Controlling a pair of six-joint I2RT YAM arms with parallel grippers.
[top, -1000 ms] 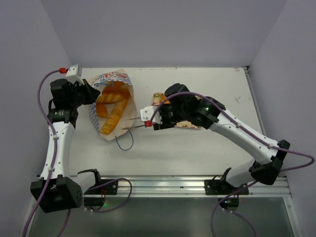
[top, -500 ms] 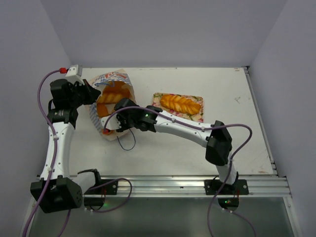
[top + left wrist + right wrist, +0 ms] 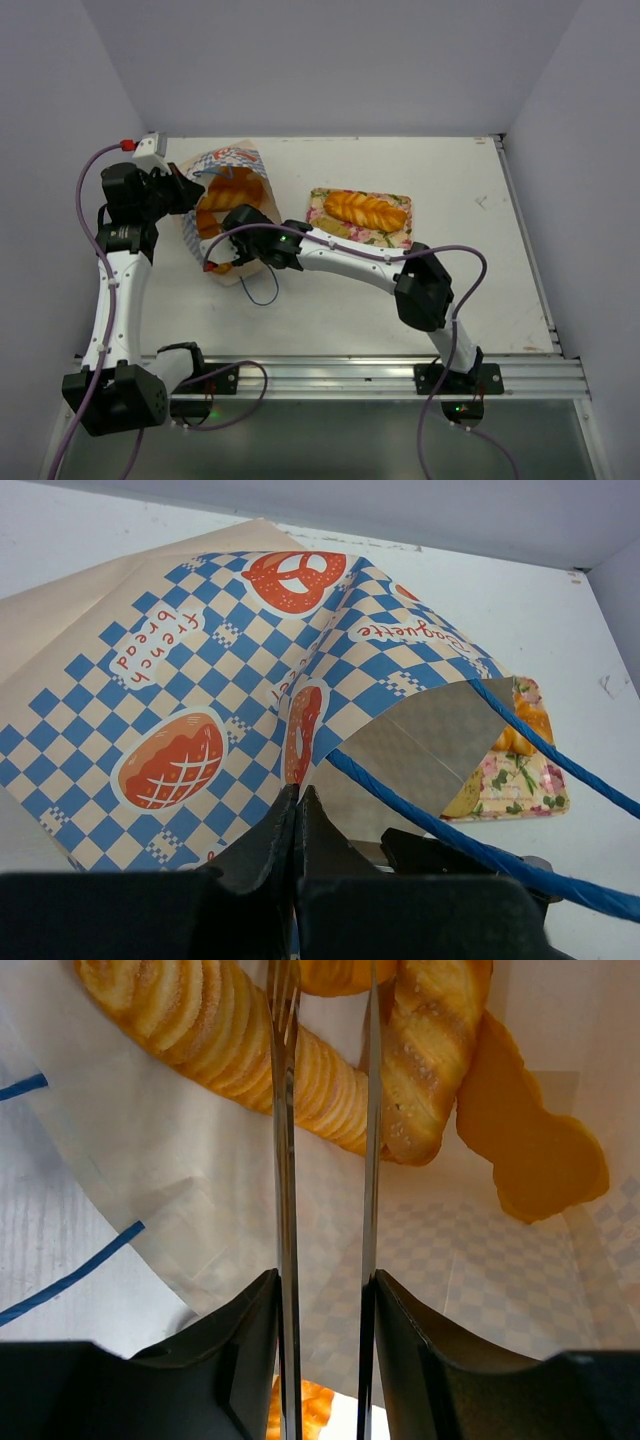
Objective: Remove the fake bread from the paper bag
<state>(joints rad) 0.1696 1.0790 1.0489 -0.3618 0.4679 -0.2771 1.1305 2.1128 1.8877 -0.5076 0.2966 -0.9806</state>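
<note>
The paper bag (image 3: pixel 232 157) lies on its side at the left of the table, its mouth towards the arms. My left gripper (image 3: pixel 186 196) is shut on the bag's upper edge (image 3: pixel 296 780) and holds the mouth open. Fake bread (image 3: pixel 232 190) lies inside. In the right wrist view I see a ridged stick (image 3: pixel 200 1030), a braided loaf (image 3: pixel 430 1050) and a flat orange piece (image 3: pixel 535 1150). My right gripper (image 3: pixel 325 1020) is open inside the bag; its thin fingers (image 3: pixel 286 1160) straddle the ridged stick. It shows at the bag's mouth in the top view (image 3: pixel 222 250).
A floral tray (image 3: pixel 392 236) right of the bag holds one braided loaf (image 3: pixel 365 210). The bag's blue cord handles (image 3: pixel 430 815) hang across its mouth, and one loop (image 3: pixel 258 290) lies on the table. Walls close in on the left, back and right.
My right arm has swung left from over the tray to the bag and pushed its fingers into the mouth. A braided loaf now lies uncovered on the tray. The left gripper has kept its hold.
</note>
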